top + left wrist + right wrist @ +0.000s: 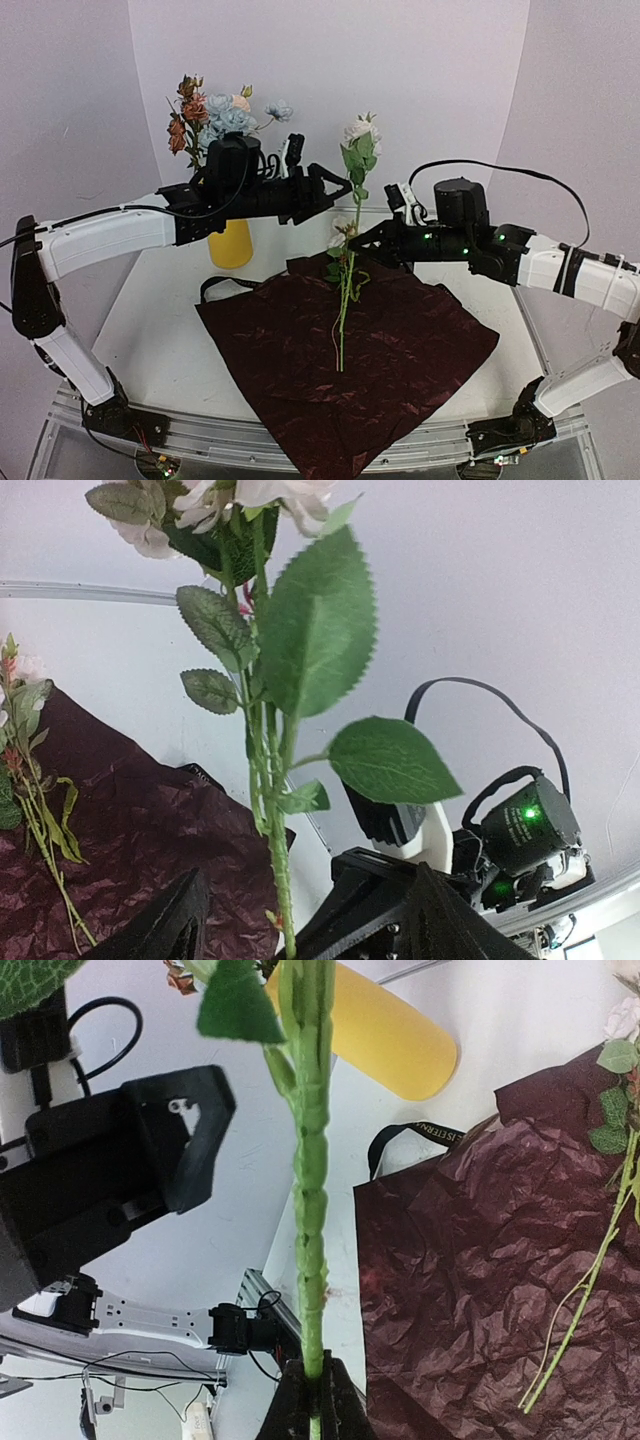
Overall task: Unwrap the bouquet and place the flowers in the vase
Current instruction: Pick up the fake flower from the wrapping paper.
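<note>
The yellow vase [231,245] [390,1045] stands at the back left with several flowers [215,112] in it. My right gripper [354,243] [315,1405] is shut on the green stem [312,1210] of a white rose [360,132] held upright. My left gripper [338,190] [290,930] is open, its fingers [165,925] on either side of that same stem [275,850], higher up. Another flower [342,300] [595,1260] [35,810] lies on the dark red paper [390,350], which is spread flat on the table. No wrapped bouquet is in view.
A black ribbon [218,287] [412,1132] lies at the paper's back left corner, beside the vase. The paper hangs over the table's near edge [330,455]. Both arms meet above the back middle of the table.
</note>
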`<action>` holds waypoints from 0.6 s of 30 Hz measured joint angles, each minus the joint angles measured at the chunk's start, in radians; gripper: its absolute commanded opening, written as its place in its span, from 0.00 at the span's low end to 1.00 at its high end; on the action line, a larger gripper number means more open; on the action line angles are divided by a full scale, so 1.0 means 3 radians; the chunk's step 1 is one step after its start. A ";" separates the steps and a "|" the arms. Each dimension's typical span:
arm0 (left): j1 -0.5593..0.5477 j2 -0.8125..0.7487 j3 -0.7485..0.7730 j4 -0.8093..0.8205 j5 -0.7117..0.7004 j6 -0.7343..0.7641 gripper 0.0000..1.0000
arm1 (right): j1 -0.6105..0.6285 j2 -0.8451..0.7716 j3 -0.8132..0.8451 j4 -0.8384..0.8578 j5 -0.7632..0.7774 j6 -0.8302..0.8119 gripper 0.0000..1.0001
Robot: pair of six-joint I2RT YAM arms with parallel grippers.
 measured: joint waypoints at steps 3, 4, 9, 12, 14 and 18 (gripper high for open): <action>0.0025 0.0121 0.0082 -0.0005 0.0098 -0.0042 0.68 | 0.0000 -0.0027 -0.0008 0.0045 -0.0048 -0.0016 0.00; 0.0027 0.0161 0.0112 -0.0007 0.0138 -0.0060 0.65 | 0.0000 -0.0038 -0.0017 0.0054 -0.0062 -0.0025 0.00; 0.0026 0.0340 0.0235 -0.0020 0.0310 -0.0112 0.50 | 0.0000 -0.0073 -0.0043 0.0077 -0.0146 -0.0055 0.00; 0.0025 0.0385 0.0291 -0.0021 0.0366 -0.0144 0.44 | 0.0000 -0.0073 -0.0055 0.0097 -0.0217 -0.0062 0.00; 0.0026 0.0397 0.0325 -0.0020 0.0395 -0.0154 0.41 | 0.0003 -0.0073 -0.0075 0.0107 -0.0264 -0.0062 0.00; 0.0026 0.0400 0.0353 -0.0009 0.0415 -0.0155 0.34 | 0.0006 -0.0073 -0.0100 0.0109 -0.0336 -0.0062 0.00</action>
